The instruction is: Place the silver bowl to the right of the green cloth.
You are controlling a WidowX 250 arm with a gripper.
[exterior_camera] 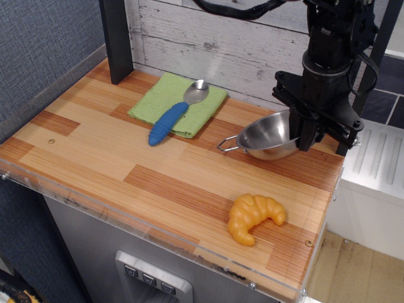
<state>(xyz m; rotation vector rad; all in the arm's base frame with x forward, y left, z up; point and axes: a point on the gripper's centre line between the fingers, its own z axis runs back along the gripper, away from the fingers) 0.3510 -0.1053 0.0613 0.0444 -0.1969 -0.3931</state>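
Observation:
The silver bowl [266, 137] is shiny and round, with a wire loop handle on its left side. It is tilted, low over or touching the wooden tabletop, to the right of the green cloth [178, 103]. My black gripper [307, 131] is shut on the bowl's right rim and comes down from the top right. The green cloth lies flat at the back of the table. A metal spoon with a blue handle [175, 115] rests on the cloth and sticks out over its front edge.
An orange croissant [252, 216] lies near the front right of the wooden table [113, 164]. A dark post [117, 41] stands at the back left, against the grey plank wall. A white surface [379, 164] adjoins the table's right edge.

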